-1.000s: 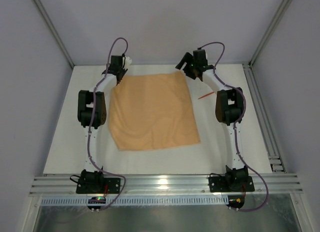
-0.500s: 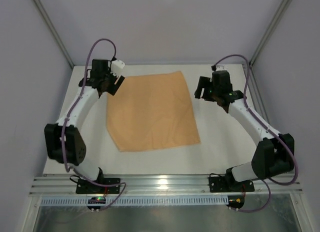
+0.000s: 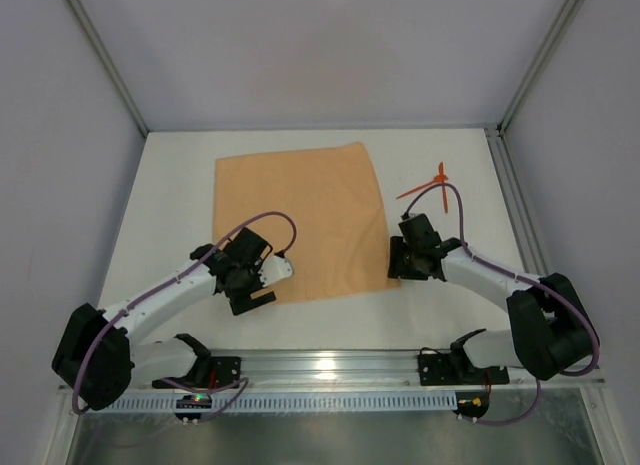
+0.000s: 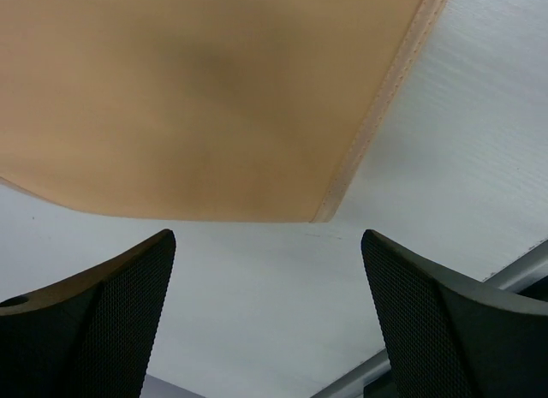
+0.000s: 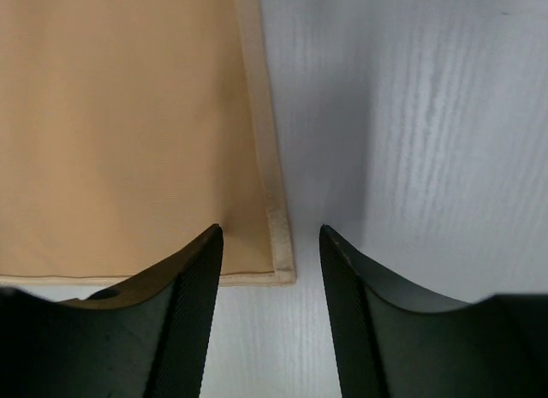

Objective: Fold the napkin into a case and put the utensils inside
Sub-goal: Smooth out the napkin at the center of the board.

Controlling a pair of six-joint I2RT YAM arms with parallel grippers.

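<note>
Napkin: the peach-orange napkin (image 3: 300,215) lies spread flat and unfolded in the middle of the white bench (image 3: 150,205), one edge facing my bases.
Utensils: the two orange-red utensils (image 3: 425,188) lie crossed on the bench near the napkin's far right side, clear of the cloth and just beyond my right hand.
Left fingers: my left fingers (image 4: 103,321) stand wide apart, low over bare bench at the napkin's near left corner. The corner lies just ahead of the tips, not between them, and they hold nothing.
Right fingers: my right fingers (image 5: 184,312) stand partly apart at the near right corner. The hemmed corner sits in the gap, with one tip over cloth and the other over bench. Nothing is pinched, and I cannot tell whether either tip touches the cloth.
Arms: both arms reach in low from the near edge.
</note>
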